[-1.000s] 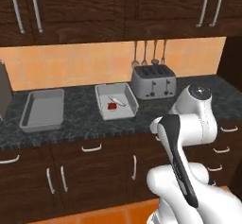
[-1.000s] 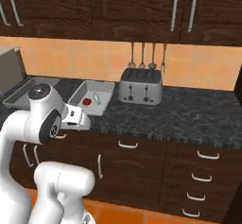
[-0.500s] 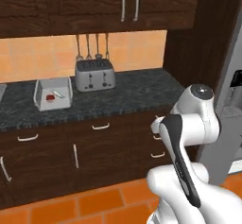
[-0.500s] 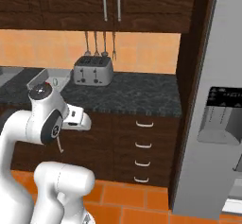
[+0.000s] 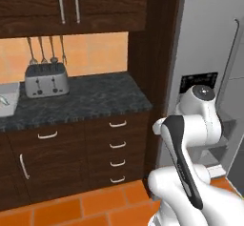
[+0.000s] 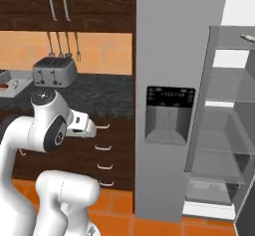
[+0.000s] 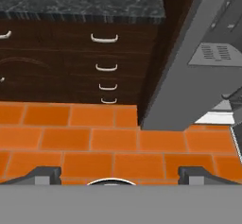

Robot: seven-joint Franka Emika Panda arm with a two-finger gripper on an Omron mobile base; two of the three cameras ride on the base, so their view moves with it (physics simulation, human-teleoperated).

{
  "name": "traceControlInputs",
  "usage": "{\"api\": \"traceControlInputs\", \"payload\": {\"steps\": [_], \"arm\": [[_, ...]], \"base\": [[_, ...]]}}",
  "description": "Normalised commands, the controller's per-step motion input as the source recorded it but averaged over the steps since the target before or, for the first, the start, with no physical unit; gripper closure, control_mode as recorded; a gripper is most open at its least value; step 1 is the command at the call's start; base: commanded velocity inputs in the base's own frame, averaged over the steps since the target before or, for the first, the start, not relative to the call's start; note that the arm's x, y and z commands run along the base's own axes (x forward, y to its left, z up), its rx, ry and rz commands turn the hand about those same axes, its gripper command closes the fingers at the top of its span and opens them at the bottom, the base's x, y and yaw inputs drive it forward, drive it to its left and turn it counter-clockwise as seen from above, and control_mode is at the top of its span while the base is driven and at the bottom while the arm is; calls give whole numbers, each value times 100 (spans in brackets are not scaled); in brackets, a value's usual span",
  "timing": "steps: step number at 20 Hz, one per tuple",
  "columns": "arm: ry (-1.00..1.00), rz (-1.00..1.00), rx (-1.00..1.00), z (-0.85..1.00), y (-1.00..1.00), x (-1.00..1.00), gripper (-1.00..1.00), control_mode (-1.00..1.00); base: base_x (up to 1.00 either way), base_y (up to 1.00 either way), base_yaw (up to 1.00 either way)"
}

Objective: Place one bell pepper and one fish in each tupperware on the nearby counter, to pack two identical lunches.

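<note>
Tupperware (image 6: 7,82) on counter (image 6: 104,93), well apart from spread, empty pincer (image 7: 118,176).

No readable text — the fridge's dispenser panel (image 6: 171,97) at three o'clock shows faint marks, illegible.

One steel toaster (image 5: 45,79) sits at the left of the table (image 5: 90,101). Four utensils (image 5: 44,49) hang on the wall above it. One light-grey tupperware (image 5: 7,101) shows at the far left edge. Four drawers (image 5: 116,151) are stacked below. One open fridge (image 6: 219,130) stands at right.
</note>
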Motion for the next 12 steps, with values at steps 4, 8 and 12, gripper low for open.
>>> {"api": "traceControlInputs", "payload": {"steps": [4,8,12], "arm": [[0,0,0,0,0,0,-100,100],[0,0,0,0,0,0,-100,100],[0,0,0,0,0,0,-100,100]], "base": [[-1,-100,0],[0,-100,0],[0,-100,1]]}}
